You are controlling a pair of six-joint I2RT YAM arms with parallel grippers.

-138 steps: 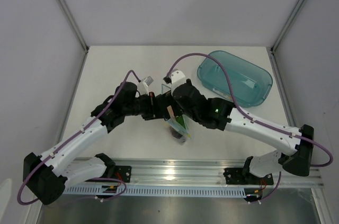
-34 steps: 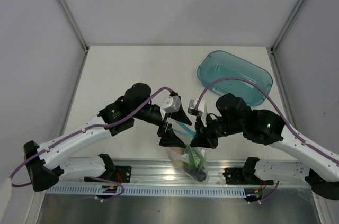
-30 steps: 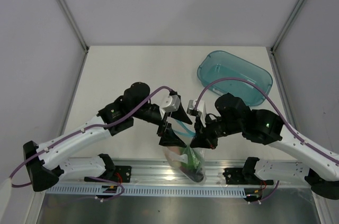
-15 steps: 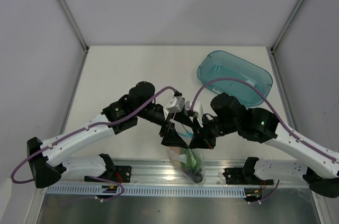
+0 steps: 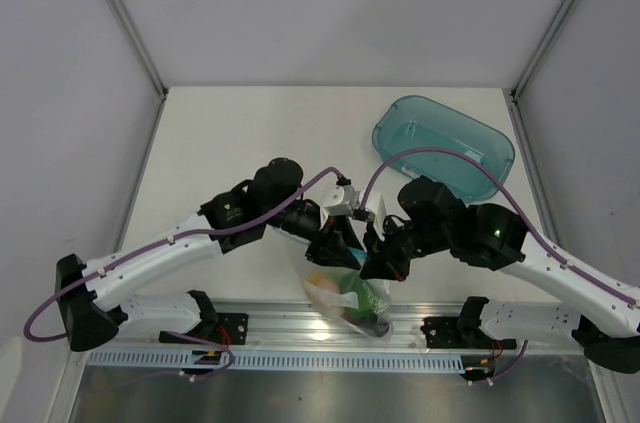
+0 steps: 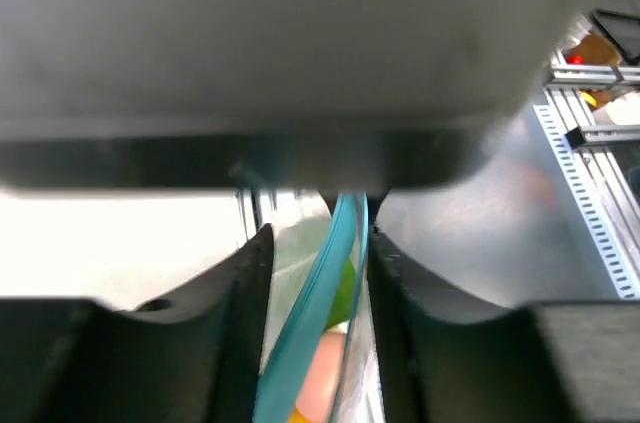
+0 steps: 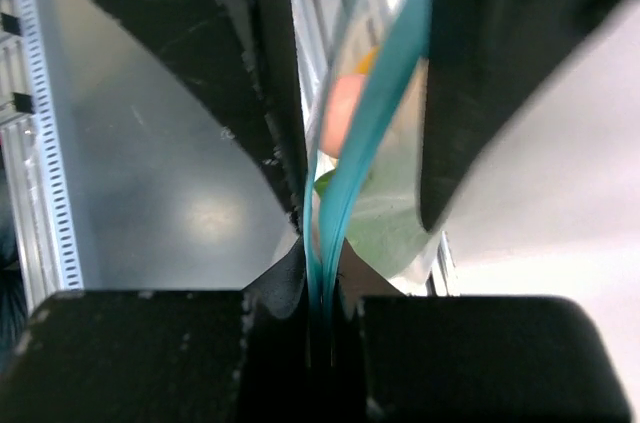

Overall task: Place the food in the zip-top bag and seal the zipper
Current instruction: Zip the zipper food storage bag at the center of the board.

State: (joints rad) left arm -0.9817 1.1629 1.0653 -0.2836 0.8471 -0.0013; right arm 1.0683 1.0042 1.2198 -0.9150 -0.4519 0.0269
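Now only the right gripper holds the bag (image 5: 350, 295) by its zipper (image 6: 322, 293). The left gripper (image 5: 335, 246) has its two fingers still apart on either side of the blue strip, and the right gripper (image 5: 378, 261) is clamped tight on the same strip just beside it. The bag hangs below them at the table's (image 5: 230, 133) near edge, holding the food (image 5: 358, 293). One pink piece (image 7: 343, 113), one dark piece (image 5: 375, 325), some green and a bit of yellow-orange show; I cannot tell the full count. One tub (image 5: 445, 148) sits well apart.
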